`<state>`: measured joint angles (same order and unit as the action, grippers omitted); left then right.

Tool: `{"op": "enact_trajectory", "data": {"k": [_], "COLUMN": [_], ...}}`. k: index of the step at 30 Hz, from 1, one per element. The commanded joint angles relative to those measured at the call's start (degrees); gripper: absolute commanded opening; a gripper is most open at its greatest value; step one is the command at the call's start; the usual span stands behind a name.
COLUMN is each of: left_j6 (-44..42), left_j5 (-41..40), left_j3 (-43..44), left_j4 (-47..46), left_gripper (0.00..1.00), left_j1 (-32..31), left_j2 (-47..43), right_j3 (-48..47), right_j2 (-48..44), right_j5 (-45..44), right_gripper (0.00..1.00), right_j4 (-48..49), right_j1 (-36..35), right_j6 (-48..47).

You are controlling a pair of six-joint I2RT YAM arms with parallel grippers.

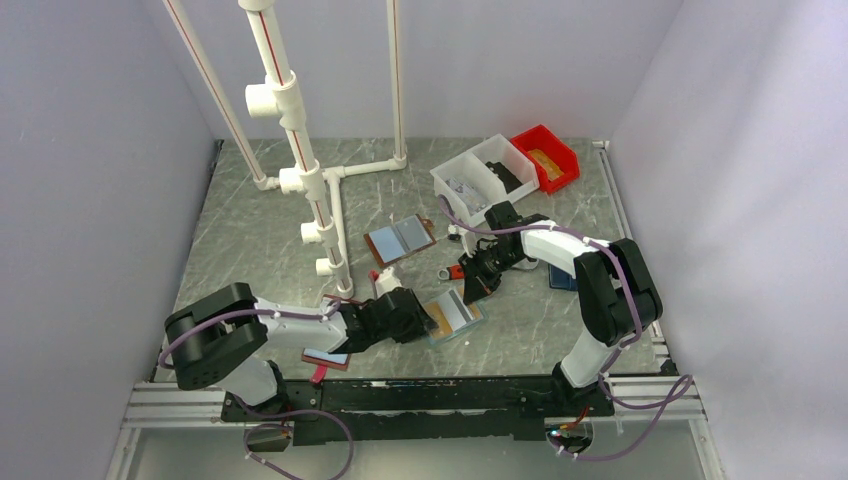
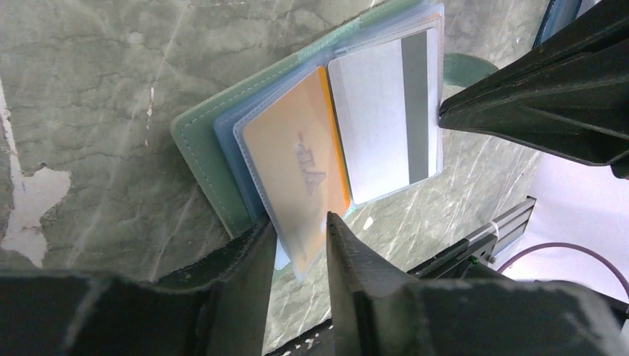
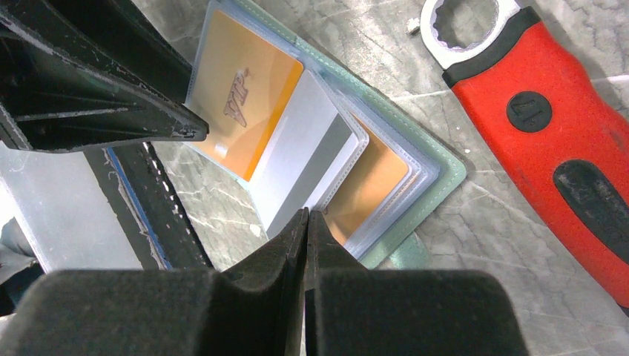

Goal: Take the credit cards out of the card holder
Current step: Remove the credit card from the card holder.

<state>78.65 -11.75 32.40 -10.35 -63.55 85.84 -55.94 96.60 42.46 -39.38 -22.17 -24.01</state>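
The card holder (image 1: 456, 316) lies open on the table, mint-green cover (image 2: 200, 159) under clear sleeves. An orange credit card (image 2: 297, 167) sits in the front sleeve, and a silver card with a dark stripe (image 2: 378, 126) is in the sleeve beside it. A second orange card (image 3: 371, 185) shows behind the silver one. My left gripper (image 2: 297, 220) is open, jaws straddling the orange card sleeve's near corner with a gap. My right gripper (image 3: 305, 213) is shut, its tip against the silver card's sleeve edge.
A red-handled wrench (image 3: 549, 141) lies just beyond the holder. A brown-edged folder (image 1: 400, 238) lies farther back and a maroon-edged one (image 1: 325, 358) under my left arm. A white pipe frame (image 1: 300, 170) stands at the left; white bins (image 1: 480, 180) and a red bin (image 1: 547, 155) stand at the back right.
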Motion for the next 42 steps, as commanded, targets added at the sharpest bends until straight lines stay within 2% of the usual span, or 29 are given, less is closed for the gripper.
{"op": "enact_trajectory", "data": {"k": [1, 6, 10, 19, 25, 33, 42], "left_j6": [0.52, -0.36, -1.05, -5.74, -10.52, -15.98, -20.37], "left_j5": [-1.58, -1.38, -0.98, -0.98, -0.03, 2.07, 4.73], "left_j3": [-1.39, -2.02, -2.63, -7.11, -10.0, -10.29, -9.22], "left_j4": [-1.33, -3.45, -5.73, -17.05, -26.42, -32.61, -38.11], "left_gripper": [0.34, 0.18, 0.0, 0.0, 0.0, 0.0, 0.0], "left_j1": [0.49, 0.86, 1.12, 1.15, 1.15, 1.12, 1.15], "left_j2": [-1.53, -1.47, -1.13, -2.32, -2.43, -2.35, -1.44], "right_j3": [-0.31, -0.39, -0.4, -0.37, -1.23, -1.89, -0.97], "right_j2": [-1.01, -1.53, -2.22, -6.1, -8.22, -8.26, -6.24], "right_j5": [0.96, 0.79, 0.85, 2.92, 8.19, 16.7, 18.05], "right_gripper": [0.05, 0.06, 0.11, 0.22, 0.3, 0.31, 0.24], "right_j4": [0.7, 0.62, 0.45, -0.58, -5.18, -10.67, -7.78], "right_j1": [-0.08, 0.04, 0.66, 3.28, 4.99, 5.04, 4.61], "right_j6": [-0.77, -0.95, -0.99, -2.6, -8.54, -15.06, -10.46]}}
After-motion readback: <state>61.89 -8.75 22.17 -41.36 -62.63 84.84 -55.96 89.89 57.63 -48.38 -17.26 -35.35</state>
